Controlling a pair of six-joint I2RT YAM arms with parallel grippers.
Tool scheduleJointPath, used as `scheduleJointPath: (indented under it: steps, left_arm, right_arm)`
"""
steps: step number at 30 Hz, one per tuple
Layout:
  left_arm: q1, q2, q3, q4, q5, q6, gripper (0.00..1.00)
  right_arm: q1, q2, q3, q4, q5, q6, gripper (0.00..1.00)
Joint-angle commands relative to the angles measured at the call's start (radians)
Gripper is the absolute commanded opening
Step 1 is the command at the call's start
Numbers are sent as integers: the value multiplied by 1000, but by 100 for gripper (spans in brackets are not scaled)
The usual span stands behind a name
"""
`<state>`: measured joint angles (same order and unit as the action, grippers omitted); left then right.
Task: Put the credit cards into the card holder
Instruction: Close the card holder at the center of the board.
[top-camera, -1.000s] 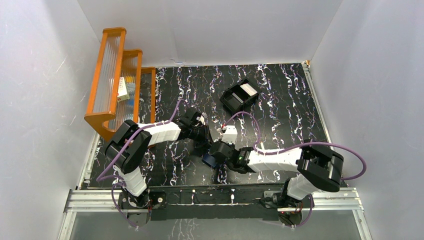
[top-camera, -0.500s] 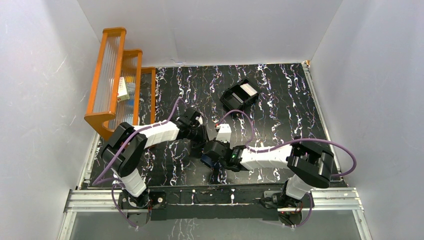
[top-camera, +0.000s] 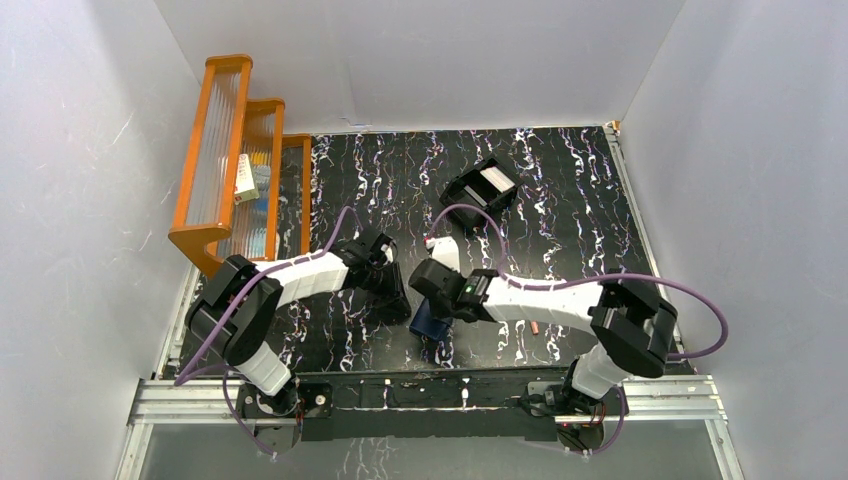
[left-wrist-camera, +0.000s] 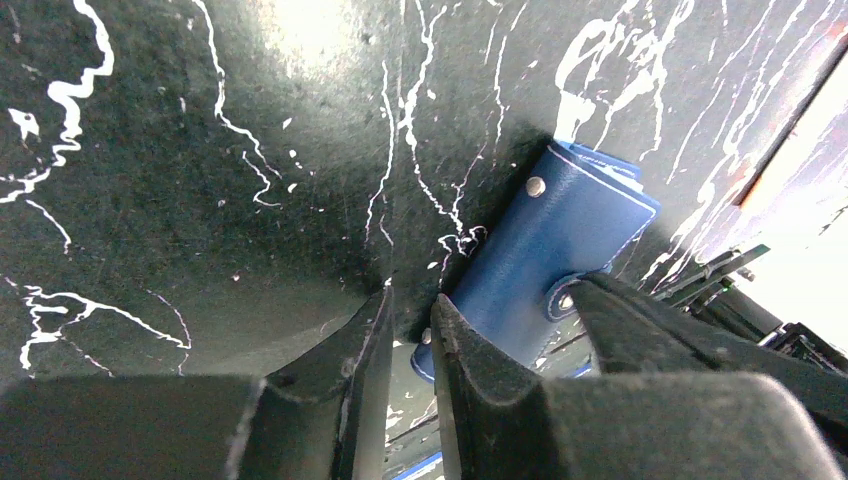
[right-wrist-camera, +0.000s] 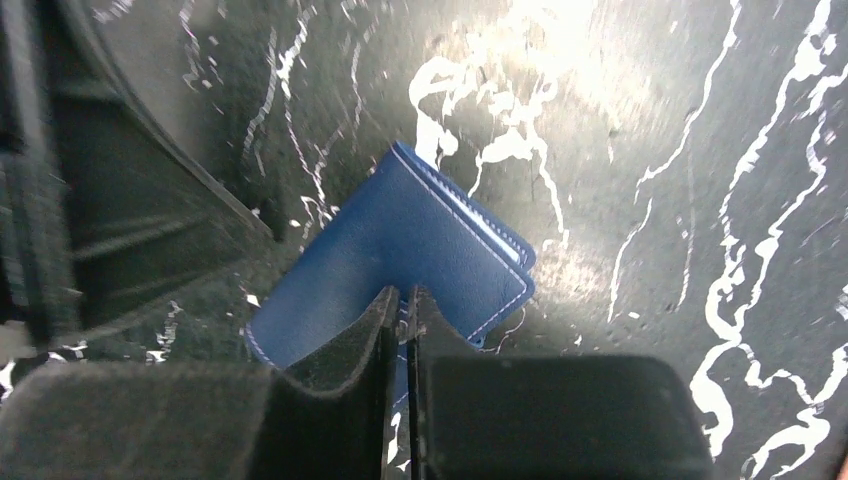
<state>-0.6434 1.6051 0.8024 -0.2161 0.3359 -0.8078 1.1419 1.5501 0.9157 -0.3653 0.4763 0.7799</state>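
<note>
Both of my arms have shifted in the last second. My right wrist has swung left and a little farther away, uncovering more of the card holder (top-camera: 430, 322), and my left gripper (left-wrist-camera: 411, 296) has drawn back to the left. Seen from above, a black table (top-camera: 560, 230) with white marbling fills the scene. A tall orange rack (top-camera: 225, 150) stands at its far left. My two arms reach in from the near edge and meet near the middle. A black open box (top-camera: 465, 200) sits toward the far side with a white card (top-camera: 495, 178) lying inside it. The card holder, navy blue and folded shut with its snap tab showing, lies flat on the table near the middle, just right of my left fingertips. My left gripper is nearly clenched, with only a thin gap and nothing in it. My right gripper (right-wrist-camera: 402, 292) is clenched too, its tips over the holder's far edge, though I cannot tell whether they press on it. A thin stick (top-camera: 537, 327) lies by my right forearm.
</note>
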Motion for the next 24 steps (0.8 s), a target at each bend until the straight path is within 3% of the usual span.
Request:
scheduleJointPath:
  steps: [1,9,15,24]
  left_arm:
    - [0,-56,-29,18,51,6,22]
    - [-24,-68,-95,142,129,-59,22]
    - [-61,-67,-100,200,151,-110,16]
    - [-81,-71,-110,279,166,-155,12]
  right_arm:
    - [-48,-67,114,-54,-68,-74,18]
    - [-59,-119,41,-35,-142,29,26]
    - [-61,-162,-15,-66,-152,78,31]
    - [-76,-179,-76,-48,-170,96,30]
